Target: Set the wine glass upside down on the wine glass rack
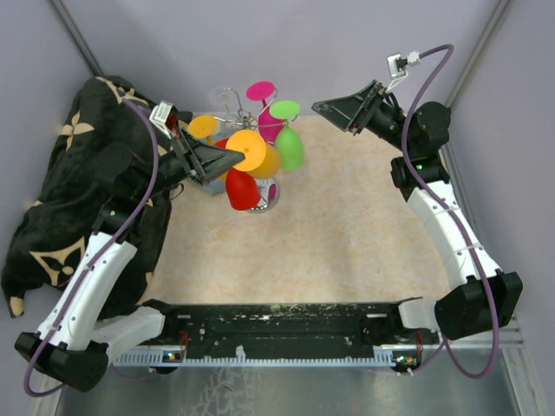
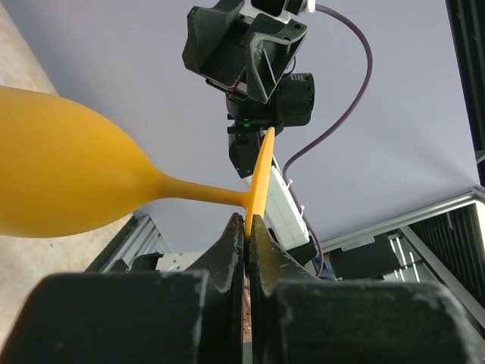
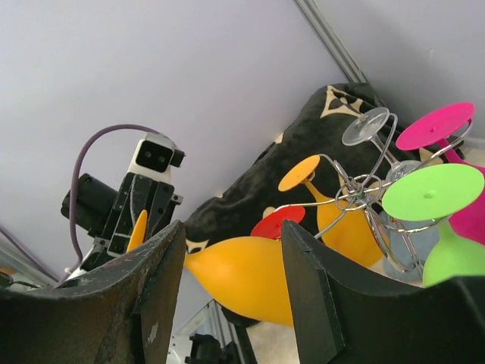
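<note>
My left gripper (image 1: 232,157) is shut on the flat foot (image 2: 261,180) of an orange wine glass (image 1: 264,161). It holds the glass roughly upside down, right beside the wine glass rack (image 1: 232,98), with the bowl (image 2: 61,182) pointing away from the fingers. The silver wire rack (image 3: 365,188) carries hanging glasses: pink (image 1: 261,90), green (image 1: 290,146), red (image 1: 242,190), a second orange one (image 1: 202,126) and a clear one (image 3: 365,125). My right gripper (image 1: 323,106) hovers open at the back right, apart from the rack, with nothing between its fingers (image 3: 163,273).
A black cloth with a gold flower pattern (image 1: 61,173) lies heaped at the left edge of the beige mat (image 1: 347,225). Grey walls close in the back and both sides. The rack's round base (image 1: 267,203) stands on the mat.
</note>
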Motion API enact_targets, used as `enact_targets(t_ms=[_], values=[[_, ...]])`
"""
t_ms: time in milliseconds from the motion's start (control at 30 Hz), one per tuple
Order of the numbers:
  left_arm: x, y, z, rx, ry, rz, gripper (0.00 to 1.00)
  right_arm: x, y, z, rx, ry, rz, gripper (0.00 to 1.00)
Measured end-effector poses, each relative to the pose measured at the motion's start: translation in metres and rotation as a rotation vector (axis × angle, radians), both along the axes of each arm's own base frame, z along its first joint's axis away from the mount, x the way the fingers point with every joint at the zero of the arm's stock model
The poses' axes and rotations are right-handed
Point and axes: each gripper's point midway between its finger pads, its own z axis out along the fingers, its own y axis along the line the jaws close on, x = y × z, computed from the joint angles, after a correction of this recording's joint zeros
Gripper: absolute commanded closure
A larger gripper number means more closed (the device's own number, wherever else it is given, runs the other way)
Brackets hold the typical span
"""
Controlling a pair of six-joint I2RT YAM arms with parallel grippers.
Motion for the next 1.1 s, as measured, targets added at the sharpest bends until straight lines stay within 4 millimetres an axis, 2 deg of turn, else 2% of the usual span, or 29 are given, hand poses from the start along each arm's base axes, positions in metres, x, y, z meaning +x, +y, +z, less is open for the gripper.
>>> enact_targets(t_ms=[367, 667, 867, 1100], values=[[-0.004, -0.010, -0.001, 0.006, -0.006, -0.019, 1.00, 0.000, 0.000, -0.001, -0.001, 0.005, -0.001, 0.46], [-0.023, -0.029, 0.002, 0.008, -0.011, -0.100, 1.00, 0.000, -0.001, 0.006, -0.004, -0.007, -0.008, 0.46], [-0.020, -0.053, -0.023, 0.053, 0.076, -0.144, 1.00, 0.002, -0.003, 0.004, -0.009, -0.005, -0.017, 0.46], [0.000, -0.062, -0.046, 0.106, 0.131, -0.094, 1.00, 0.003, -0.005, 0.005, -0.018, -0.004, -0.024, 0.46]])
